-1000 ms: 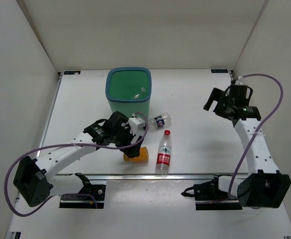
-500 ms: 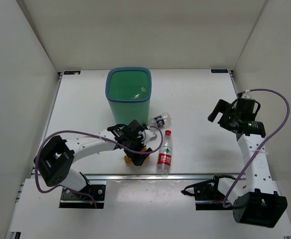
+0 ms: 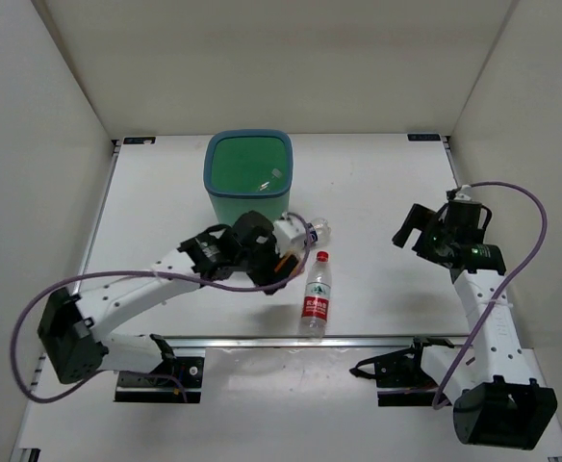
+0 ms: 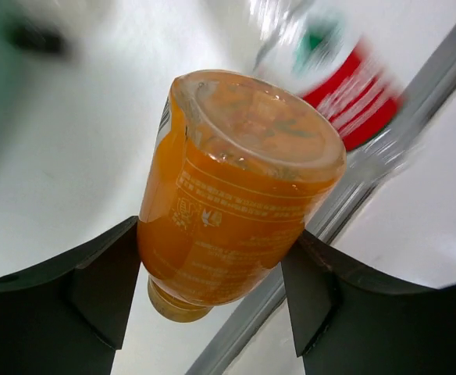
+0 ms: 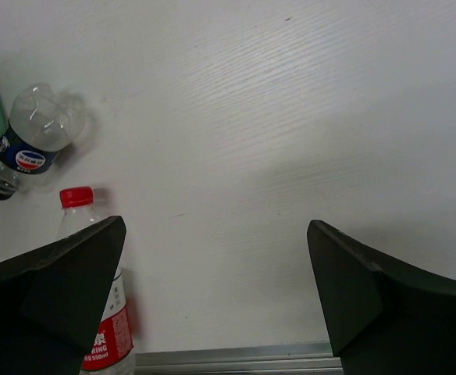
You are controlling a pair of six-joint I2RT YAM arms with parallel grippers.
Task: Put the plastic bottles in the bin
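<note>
My left gripper (image 4: 212, 285) is shut on an orange-filled plastic bottle (image 4: 236, 187), held off the table with its base toward the wrist camera. From above, this gripper (image 3: 279, 260) hangs just in front of the teal bin (image 3: 249, 197), whose inside is green. A clear bottle with a red cap and red-and-white label (image 3: 316, 294) lies on the table to its right. A clear bottle with a dark blue label (image 5: 33, 141) lies by the bin's front right corner. My right gripper (image 5: 212, 234) stands open over bare table, at the right (image 3: 408, 229).
A metal rail (image 3: 358, 340) runs along the table's near edge, just below the red-labelled bottle. White walls close in the table on the left, back and right. A purple cable loops from each arm.
My left gripper has shut on the orange bottle and lifted it off the table, up toward the bin. The right arm has shifted a little, still open.
</note>
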